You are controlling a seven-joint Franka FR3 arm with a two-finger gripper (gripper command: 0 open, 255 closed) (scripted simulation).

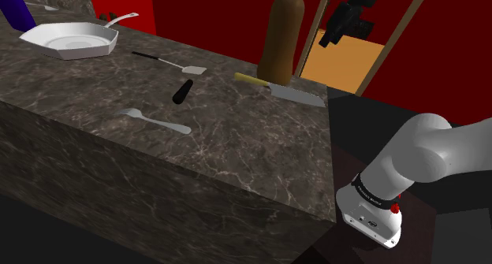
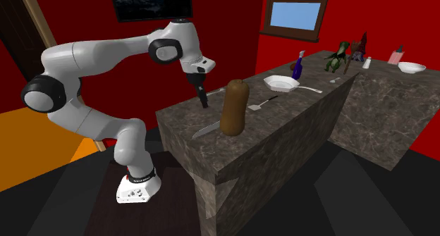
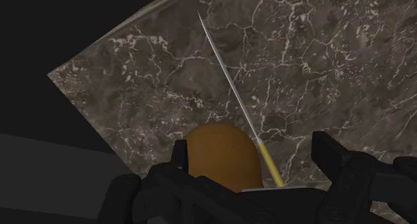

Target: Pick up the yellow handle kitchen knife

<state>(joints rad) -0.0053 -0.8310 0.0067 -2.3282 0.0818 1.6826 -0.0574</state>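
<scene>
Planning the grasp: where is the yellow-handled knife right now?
In the shoulder view the knife lies flat near the right end of the marble counter, beside the base of the upright brown cylinder.

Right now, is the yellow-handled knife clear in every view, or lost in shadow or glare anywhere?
Shoulder view: knife evenly lit, no glare, its blade pale against the counter. Second exterior view: the brown cylinder hides its handle. Wrist view: seen edge-on, the blade is a thin bright line.
</scene>
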